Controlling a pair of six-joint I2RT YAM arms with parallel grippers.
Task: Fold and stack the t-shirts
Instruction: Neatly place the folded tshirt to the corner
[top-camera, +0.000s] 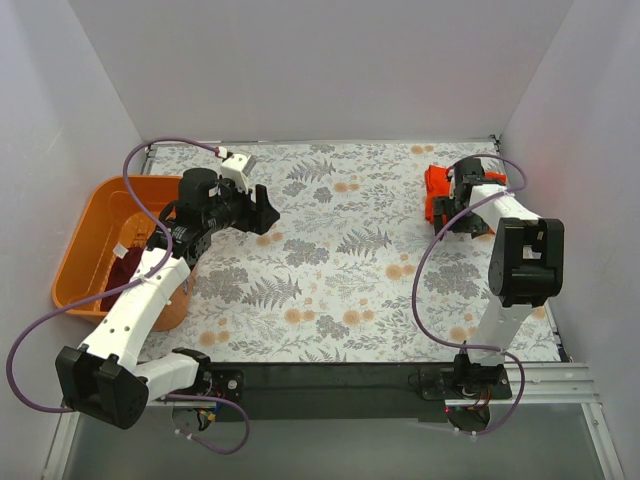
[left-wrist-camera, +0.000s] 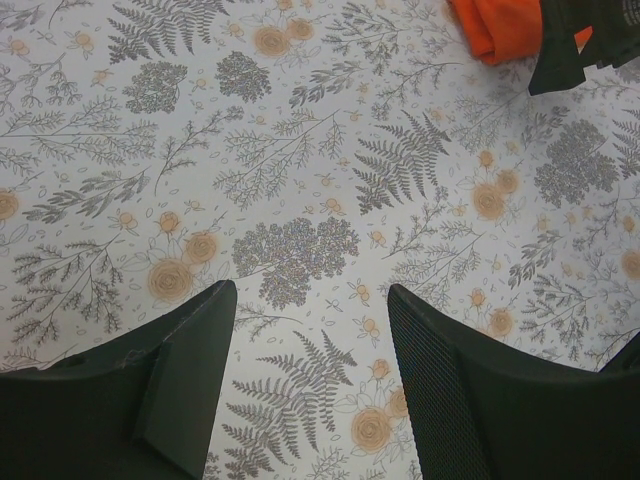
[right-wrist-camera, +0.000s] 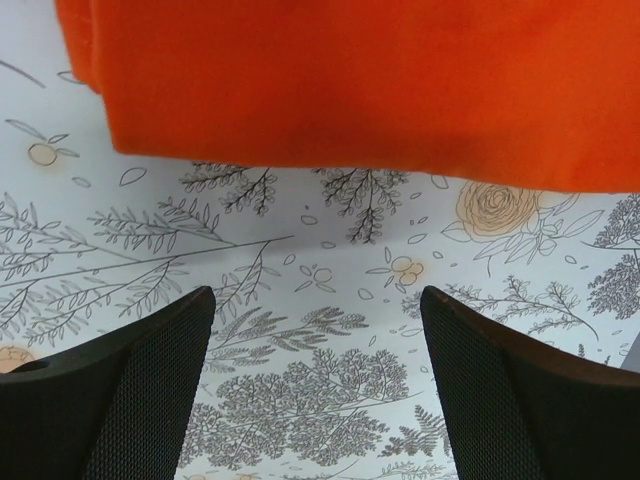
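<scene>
The bright orange-red t-shirt (top-camera: 435, 192) lies folded at the far right of the table; it fills the top of the right wrist view (right-wrist-camera: 350, 80) and shows at the top right of the left wrist view (left-wrist-camera: 500, 25). The dark maroon t-shirt (top-camera: 125, 270) lies bunched in the orange basket (top-camera: 95, 225) at the left. My right gripper (top-camera: 447, 212) (right-wrist-camera: 318, 295) is open and empty, just short of the orange-red shirt's edge. My left gripper (top-camera: 264, 210) (left-wrist-camera: 310, 295) is open and empty above the floral tablecloth, left of the middle.
The floral tablecloth (top-camera: 340, 270) covers the table. The orange basket stands at the left edge beside my left arm. White walls close in the back and both sides. A black strip (top-camera: 330, 375) runs along the near edge between the arm bases.
</scene>
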